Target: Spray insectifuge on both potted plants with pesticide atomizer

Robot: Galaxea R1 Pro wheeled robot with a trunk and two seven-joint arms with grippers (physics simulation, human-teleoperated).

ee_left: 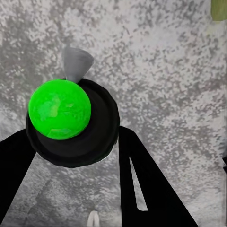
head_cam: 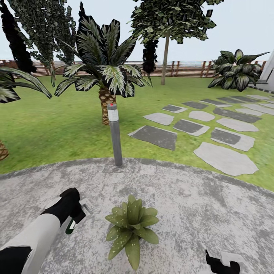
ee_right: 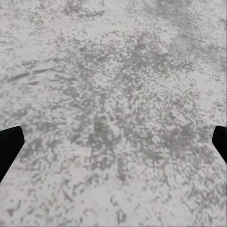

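Looking from the head, I see mottled grey patio [head_cam: 198, 205] edged by lawn [head_cam: 49, 129], fence [head_cam: 182, 69] behind. My left gripper [head_cam: 74, 217] clamps the bottle [head_cam: 71, 226] beside the plant [head_cam: 130, 228]; the right gripper [head_cam: 222, 265] is cut off. At the left wrist, fingers [ee_left: 142, 189] grip the bottle [ee_left: 71, 123] end-on. At the right wrist, fingertips [ee_right: 9, 142] sit wide apart over stone.

A garden: lawn [head_cam: 57, 129] and stepping stones [head_cam: 224, 158] lay beyond the stone patio [head_cam: 182, 198], backed by a slatted fence [head_cam: 182, 69].
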